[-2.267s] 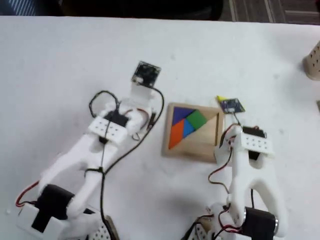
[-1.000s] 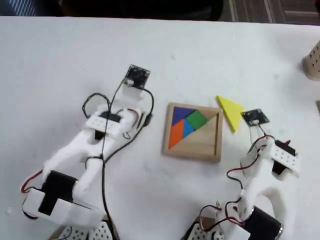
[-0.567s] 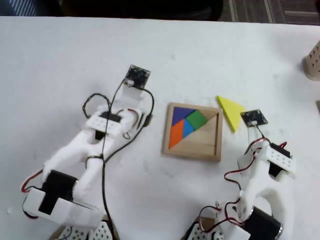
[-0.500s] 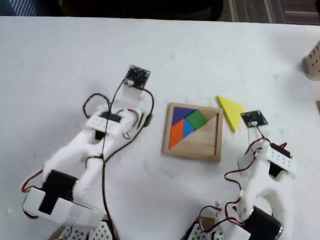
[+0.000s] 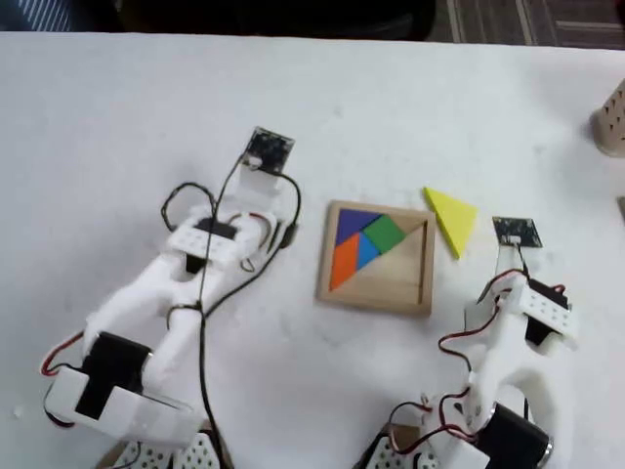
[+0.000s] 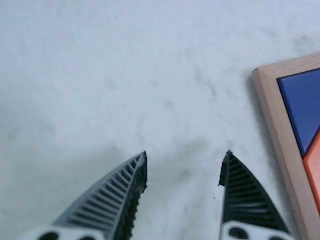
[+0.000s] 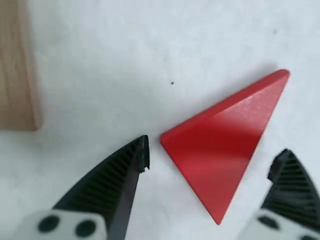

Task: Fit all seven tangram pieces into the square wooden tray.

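Note:
The square wooden tray (image 5: 423, 269) lies mid-table with a purple (image 5: 354, 225), a green (image 5: 385, 232), an orange (image 5: 343, 262) and a small blue piece (image 5: 368, 251) in its left half. A yellow triangle (image 5: 452, 219) rests on the table just right of it. My right gripper (image 7: 212, 155) is open and straddles a red triangle (image 7: 225, 137) lying flat, with the tray's corner (image 7: 17, 75) off to one side. Left of the tray, my left gripper (image 6: 184, 172) is open over bare table, beside the tray's rim (image 6: 277, 130) and the purple piece (image 6: 302, 102).
A tan perforated object (image 5: 613, 122) stands at the table's right edge. The left arm (image 5: 210, 244) with its black cable lies left of the tray, the right arm (image 5: 522, 308) to the tray's right front. White table stretches behind the tray.
The right arm swung away from the tray's right edge, uncovering the yellow triangle, and its wrist has drifted a little farther right. The left arm drew slightly back to the left earlier, then stayed still.

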You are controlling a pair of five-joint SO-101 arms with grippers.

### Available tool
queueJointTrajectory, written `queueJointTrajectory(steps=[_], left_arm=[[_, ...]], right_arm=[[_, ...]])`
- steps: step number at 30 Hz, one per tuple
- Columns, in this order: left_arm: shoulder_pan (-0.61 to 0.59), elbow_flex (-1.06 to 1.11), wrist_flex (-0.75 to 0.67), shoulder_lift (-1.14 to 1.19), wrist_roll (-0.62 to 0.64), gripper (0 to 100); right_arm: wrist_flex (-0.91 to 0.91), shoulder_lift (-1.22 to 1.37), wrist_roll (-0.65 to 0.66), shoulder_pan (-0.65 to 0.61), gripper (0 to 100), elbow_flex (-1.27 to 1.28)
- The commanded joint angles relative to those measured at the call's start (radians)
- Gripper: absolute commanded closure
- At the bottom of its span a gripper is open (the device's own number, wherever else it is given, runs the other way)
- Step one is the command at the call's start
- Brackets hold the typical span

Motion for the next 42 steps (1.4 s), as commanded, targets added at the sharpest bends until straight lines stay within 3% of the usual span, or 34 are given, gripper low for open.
queueJointTrajectory(steps=[1,4,10,19,24,30,42], left_arm=[[-0.005,-0.055,-0.018,-0.004,-0.014,76],[-0.005,-0.055,-0.018,-0.004,-0.014,76],[-0.005,-0.055,-0.018,-0.004,-0.014,76],[-0.005,-0.055,-0.018,-0.002,-0.014,76],[-0.005,-0.055,-0.018,-0.002,-0.014,76],[-0.007,-0.055,-0.018,-0.002,-0.014,76],[-0.007,-0.055,-0.018,-0.002,-0.015,76]], right_arm=[[0.039,-0.033,-0.005,-0.004,74.1,-0.069],[0.044,-0.033,-0.003,-0.004,74.2,-0.089],[0.047,-0.031,-0.003,-0.002,64.9,-0.086],[0.002,0.104,0.046,0.001,64.7,-0.109],[0.077,0.24,0.044,0.027,64.8,-0.227],[0.102,0.28,0.044,0.03,78.1,-0.264],[0.101,0.28,0.043,0.031,78.1,-0.272]])
